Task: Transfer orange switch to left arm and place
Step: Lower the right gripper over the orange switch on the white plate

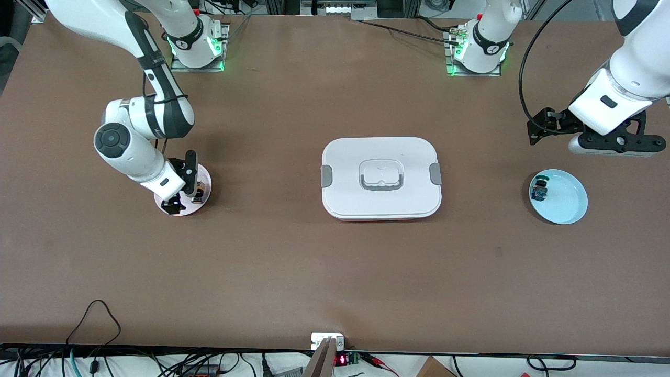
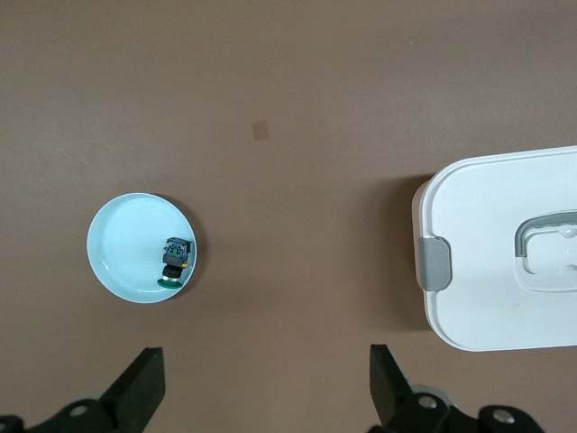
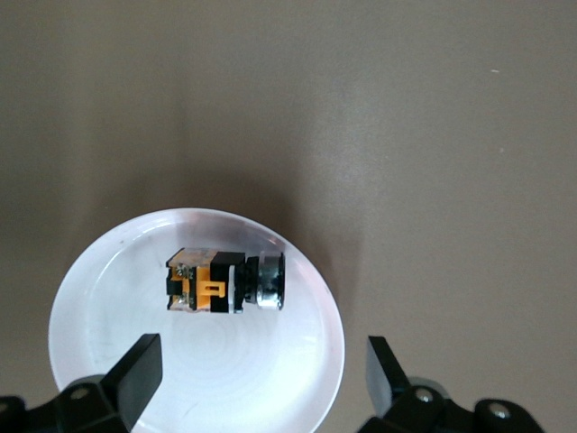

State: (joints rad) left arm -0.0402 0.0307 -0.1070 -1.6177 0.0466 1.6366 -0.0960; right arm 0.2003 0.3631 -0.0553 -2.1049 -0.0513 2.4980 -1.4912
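We can read little here. A small display [image 1: 341, 359] at the table [image 1: 293, 272] edge nearest the front camera shows red digits, too small for us to make out. We find no readable label on the box [image 1: 381, 178] or on either plate.

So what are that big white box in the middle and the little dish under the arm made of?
The box looks like moulded plastic: smooth, matte white lid with rounded corners, grey clips and a recessed grey handle. The pink-white plate under the right gripper seems glossy plastic or glazed ceramic; its soft sheen leaves that open. The orange switch on it looks plastic with a metal ring.
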